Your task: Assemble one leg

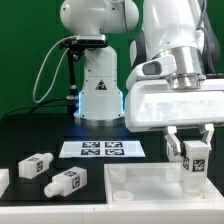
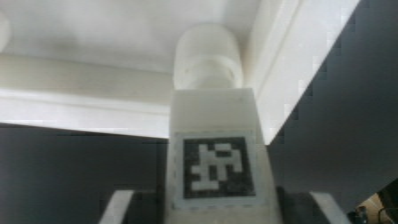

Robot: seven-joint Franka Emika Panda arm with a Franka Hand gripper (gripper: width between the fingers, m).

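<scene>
My gripper (image 1: 192,150) is shut on a white leg (image 1: 195,163) with a black-and-white tag and holds it upright over the exterior view's right end of the large flat white square part (image 1: 140,185). In the wrist view the held leg (image 2: 214,150) runs away from my fingers, its narrower stub end (image 2: 212,62) down at the raised edge of the square part (image 2: 98,95). Two more legs lie loose on the black table at the exterior view's left: one (image 1: 36,165) further back and one (image 1: 63,182) nearer the front.
The marker board (image 1: 103,149) lies on the table behind the square part. The robot's white base (image 1: 98,85) stands at the back. Another white part (image 1: 3,180) shows at the exterior view's left edge.
</scene>
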